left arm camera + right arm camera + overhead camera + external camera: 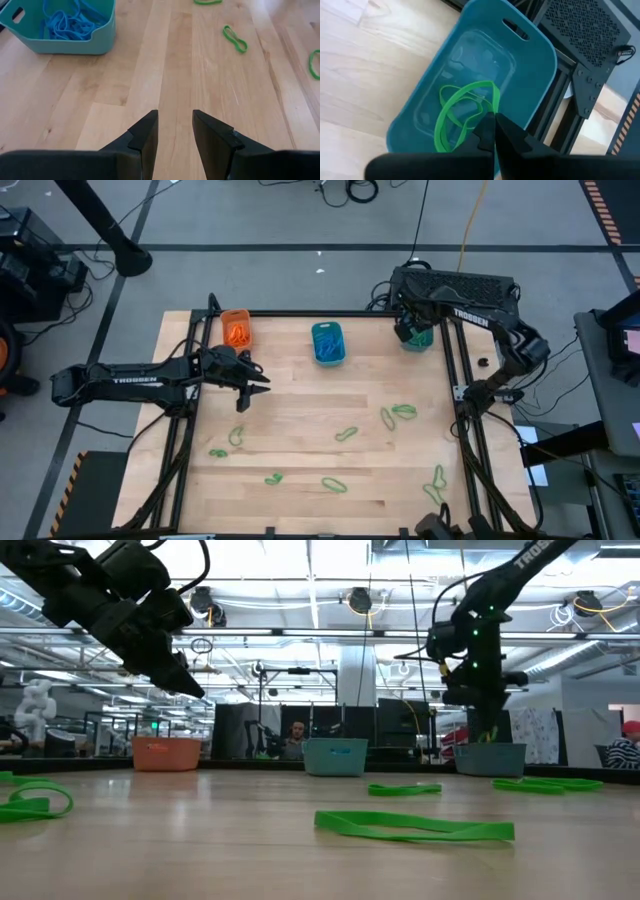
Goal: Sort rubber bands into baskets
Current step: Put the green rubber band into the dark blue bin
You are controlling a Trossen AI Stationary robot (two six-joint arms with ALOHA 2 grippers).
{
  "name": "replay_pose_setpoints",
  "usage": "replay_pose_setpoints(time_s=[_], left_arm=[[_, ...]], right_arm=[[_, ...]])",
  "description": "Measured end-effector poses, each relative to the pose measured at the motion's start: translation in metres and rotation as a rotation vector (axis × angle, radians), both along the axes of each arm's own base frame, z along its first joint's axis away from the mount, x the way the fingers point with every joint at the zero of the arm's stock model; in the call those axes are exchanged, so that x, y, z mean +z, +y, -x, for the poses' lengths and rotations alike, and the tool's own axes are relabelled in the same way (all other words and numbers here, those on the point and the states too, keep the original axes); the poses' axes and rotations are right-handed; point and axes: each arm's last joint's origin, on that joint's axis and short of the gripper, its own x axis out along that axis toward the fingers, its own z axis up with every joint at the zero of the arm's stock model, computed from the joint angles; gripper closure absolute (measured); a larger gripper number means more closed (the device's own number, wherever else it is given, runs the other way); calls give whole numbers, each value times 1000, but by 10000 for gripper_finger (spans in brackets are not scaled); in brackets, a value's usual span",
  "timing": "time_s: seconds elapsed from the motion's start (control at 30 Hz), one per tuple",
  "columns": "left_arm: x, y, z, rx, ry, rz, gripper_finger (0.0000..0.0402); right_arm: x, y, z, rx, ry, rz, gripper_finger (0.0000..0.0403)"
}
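My right gripper (pixel 493 120) is shut on a green rubber band (pixel 462 112) over the far-right teal basket (pixel 530 65) (pixel 416 337). My left gripper (pixel 175 129) (pixel 255 387) hovers open above bare wood near the table's left side, nothing between its fingers. An orange basket (pixel 236 328) with orange bands stands on the table at the far left. A teal basket (pixel 328 343) with blue bands (pixel 67 22) stands at the far middle. Several green rubber bands (pixel 404 411) (pixel 334 485) lie flat on the table. My right gripper pinches the green band's upper stretch (pixel 489 107) between its two shut fingertips. The fingers come from above, slanting steeply down. The band hangs slack in loops below them, inside the basket's opening. Whether its lower end (pixel 440 142) rests on the basket floor I cannot tell.
A black box (pixel 455 285) with cables stands behind the right basket. Black frame rails (pixel 460 390) run along the table's sides. More green bands lie at the near left (pixel 237 436) and near right (pixel 436 477), and in the table's middle.
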Motion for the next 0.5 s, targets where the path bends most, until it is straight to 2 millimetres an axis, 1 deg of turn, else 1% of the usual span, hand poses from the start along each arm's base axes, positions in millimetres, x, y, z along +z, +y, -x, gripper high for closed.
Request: replay_pose_setpoints(time_s=[0.1, 0.2, 0.3, 0.4, 0.5], left_arm=[[1, 0, -1, 0, -14, -4, 274], [9, 2, -6, -2, -106, -34, 274], [17, 2, -10, -7, -195, -58, 274], [20, -2, -13, -20, -235, -74, 274], [22, -5, -15, 3, -252, -114, 274]], right_arm=[[-1, -1, 1, -7, 0, -5, 402], [-1, -1, 1, -7, 2, -5, 393], [-1, -1, 1, -7, 6, -6, 375], [-1, -1, 2, -6, 6, -7, 353], [-1, -1, 2, -5, 7, -7, 331]])
